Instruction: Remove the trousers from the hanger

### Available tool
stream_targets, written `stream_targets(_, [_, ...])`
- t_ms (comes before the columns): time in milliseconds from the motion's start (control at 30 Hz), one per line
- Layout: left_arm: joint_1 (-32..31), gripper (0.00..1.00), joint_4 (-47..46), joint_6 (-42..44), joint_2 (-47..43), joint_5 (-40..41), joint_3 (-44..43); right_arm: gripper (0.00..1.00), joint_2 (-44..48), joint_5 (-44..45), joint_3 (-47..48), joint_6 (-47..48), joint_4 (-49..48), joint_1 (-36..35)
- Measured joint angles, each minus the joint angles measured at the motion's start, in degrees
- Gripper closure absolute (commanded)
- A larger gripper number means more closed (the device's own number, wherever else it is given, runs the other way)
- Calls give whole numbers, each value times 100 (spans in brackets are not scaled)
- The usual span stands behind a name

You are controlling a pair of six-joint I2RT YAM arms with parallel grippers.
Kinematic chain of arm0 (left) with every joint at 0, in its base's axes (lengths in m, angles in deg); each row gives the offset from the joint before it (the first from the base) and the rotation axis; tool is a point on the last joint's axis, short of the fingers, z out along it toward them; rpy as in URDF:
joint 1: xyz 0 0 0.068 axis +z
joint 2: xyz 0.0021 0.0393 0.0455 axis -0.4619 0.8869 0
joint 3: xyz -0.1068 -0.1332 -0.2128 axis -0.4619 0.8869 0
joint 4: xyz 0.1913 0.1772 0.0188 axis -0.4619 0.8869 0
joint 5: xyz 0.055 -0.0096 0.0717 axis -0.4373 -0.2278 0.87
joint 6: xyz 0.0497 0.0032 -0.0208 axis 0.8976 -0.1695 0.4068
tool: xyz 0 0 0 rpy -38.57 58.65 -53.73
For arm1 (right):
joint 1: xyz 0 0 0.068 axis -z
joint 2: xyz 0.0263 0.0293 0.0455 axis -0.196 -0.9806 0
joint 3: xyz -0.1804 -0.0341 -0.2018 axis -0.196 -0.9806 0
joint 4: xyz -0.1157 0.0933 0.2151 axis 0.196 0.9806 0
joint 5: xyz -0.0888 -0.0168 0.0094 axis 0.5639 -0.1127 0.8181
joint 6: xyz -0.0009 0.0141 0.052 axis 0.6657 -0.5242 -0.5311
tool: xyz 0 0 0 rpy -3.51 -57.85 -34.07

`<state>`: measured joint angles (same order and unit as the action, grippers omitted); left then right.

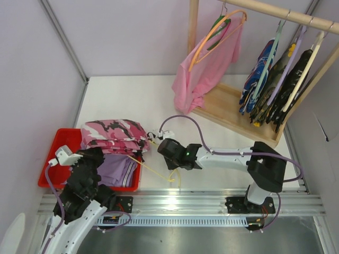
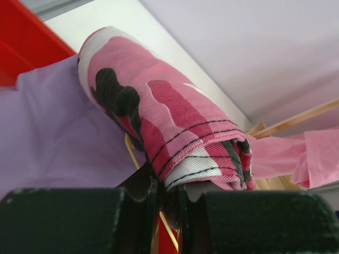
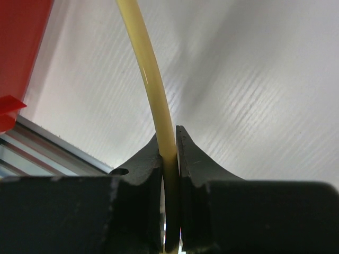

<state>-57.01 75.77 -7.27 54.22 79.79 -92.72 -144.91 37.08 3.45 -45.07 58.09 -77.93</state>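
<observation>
Pink trousers (image 1: 114, 136) sit on the red bin (image 1: 57, 147), pinched by our left claw (image 2: 168, 186); beside it our right claw (image 3: 169, 142) grips the hanger (image 3: 152, 79).

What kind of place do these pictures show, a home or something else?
Most likely a robot test cell, not a home: a left arm and right arm bolted to a metal rail at a white table, plain panel walls around it, and a small wooden clothes rack with hung garments.
</observation>
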Motion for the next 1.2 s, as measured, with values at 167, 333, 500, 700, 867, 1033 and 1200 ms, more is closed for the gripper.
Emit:
stream_targets(167, [0, 90, 929, -861, 0, 476, -251, 100, -260, 85, 337, 225, -17, 0])
stream_targets(333, [-11, 82, 1670, -1532, 0, 903, -503, 100, -437, 96, 573, 415, -17, 2])
stream_targets(500, [-72, 82, 2173, -2201, -2, 1099, -649, 100, -629, 407, 887, 590, 170, 20])
stream_targets(700, [-96, 80, 3526, -4009, -7, 1204, -782, 100, -660, 927, 946, 931, 535, 153])
stream_targets(867, [-114, 66, 3915, -4819, -9, 1244, -715, 100, -581, 1401, 946, 962, 533, 678])
stream_targets(1033, [-114, 62, 4162, -5239, -15, 1290, -557, 100, -372, 2055, 988, 894, 531, 1342])
stream_targets(1200, [-114, 1, 4229, -5329, -22, 1314, -575, 100, -81, 2280, 1019, 992, 577, 1342])
